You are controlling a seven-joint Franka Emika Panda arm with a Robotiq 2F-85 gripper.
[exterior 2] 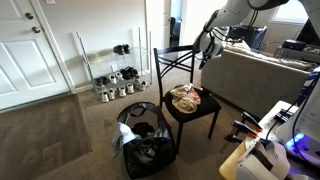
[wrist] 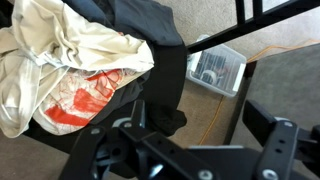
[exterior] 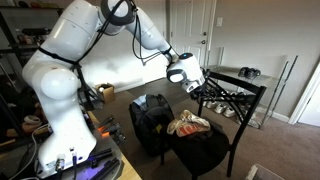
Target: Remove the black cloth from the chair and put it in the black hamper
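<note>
The black cloth (wrist: 150, 35) lies on the black chair (exterior 2: 185, 62) beside a white and red cloth (wrist: 70, 60). One end of it hangs over the seat edge. In the wrist view my gripper (wrist: 200, 130) is open, with the hanging end just inside its left finger and nothing gripped. In both exterior views the gripper (exterior: 188, 74) (exterior 2: 206, 45) hovers above the chair near its backrest. The black hamper (exterior: 150, 120) (exterior 2: 145, 148) stands on the carpet next to the chair (exterior: 235, 100), with dark items inside.
A shoe rack (exterior 2: 115, 80) with several shoes stands by the wall, also behind the chair in an exterior view (exterior: 245, 75). A sofa (exterior 2: 265, 80) is behind the chair. A clear plastic bin (wrist: 215, 68) and an orange cable (wrist: 228, 95) lie on the carpet.
</note>
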